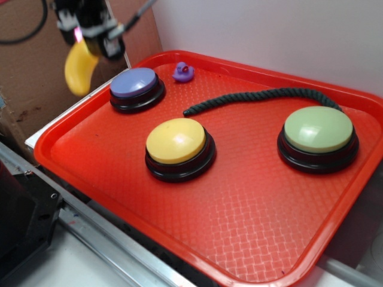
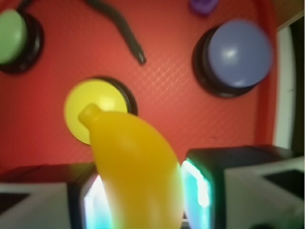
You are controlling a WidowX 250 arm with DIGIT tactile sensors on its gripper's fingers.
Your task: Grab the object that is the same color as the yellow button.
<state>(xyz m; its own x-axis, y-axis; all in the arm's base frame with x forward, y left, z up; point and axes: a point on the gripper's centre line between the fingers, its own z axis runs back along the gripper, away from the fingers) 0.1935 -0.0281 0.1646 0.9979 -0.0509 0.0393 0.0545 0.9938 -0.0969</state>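
My gripper [image 1: 84,37] is shut on the yellow toy banana [image 1: 79,69] and holds it in the air off the tray's far-left corner, beside the purple-blue button [image 1: 136,82]. In the wrist view the banana [image 2: 133,171] fills the gap between the two lit pads [image 2: 197,191] and its tip points up and left over the yellow button [image 2: 90,102]. The yellow button [image 1: 175,140] sits on the red tray [image 1: 251,209], left of centre.
A green button [image 1: 318,130] sits at the tray's right. A dark rope [image 1: 257,97] lies across the back. A tiny purple duck [image 1: 183,72] stands at the far edge. Brown cardboard [image 1: 24,66] lies left of the tray.
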